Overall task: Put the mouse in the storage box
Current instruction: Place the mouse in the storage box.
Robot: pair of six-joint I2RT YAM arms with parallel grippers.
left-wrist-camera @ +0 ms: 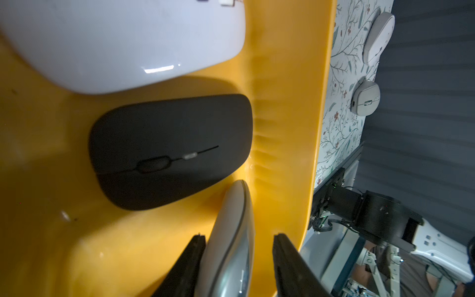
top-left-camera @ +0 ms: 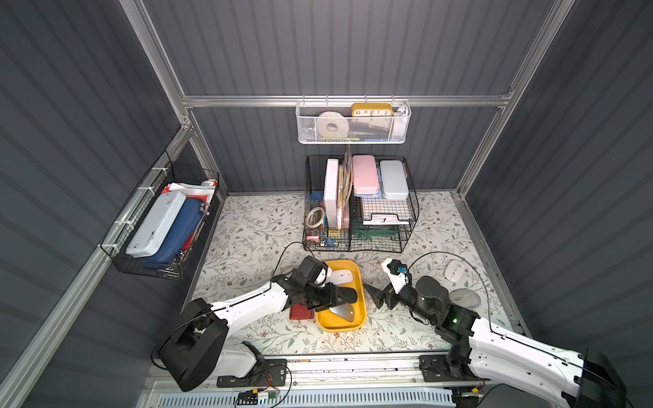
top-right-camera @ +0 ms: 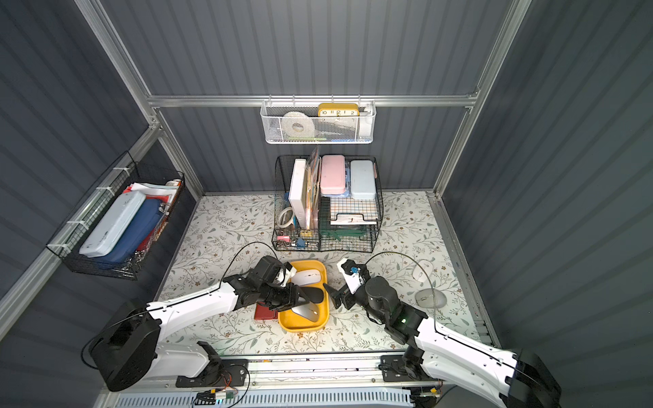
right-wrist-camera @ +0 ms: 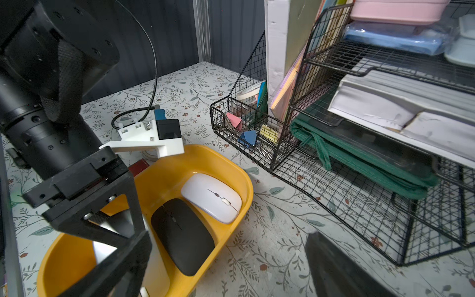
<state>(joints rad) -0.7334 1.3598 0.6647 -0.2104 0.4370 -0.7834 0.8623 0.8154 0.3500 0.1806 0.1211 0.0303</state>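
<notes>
silver mouse (left-wrist-camera: 232,210) sits in the yellow storage box (left-wrist-camera: 285,102), on edge inside the left hand (left-wrist-camera: 239,236), jaws parted, gap on one side. right hand (top-left-camera: 374,296) wide, empty. mouse likely light, rigid, slick shell; grip across flanks. only legible text: clock (top-left-camera: 371,110) numerals 10 11 12 1 2.

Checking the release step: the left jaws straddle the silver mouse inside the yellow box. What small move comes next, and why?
Probably lift the left gripper straight up, jaws apart. The silver mouse sits inside the storage box beside the black mouse, and a gap shows between it and one jaw, so it looks released; rising straight should avoid dragging it.
</notes>
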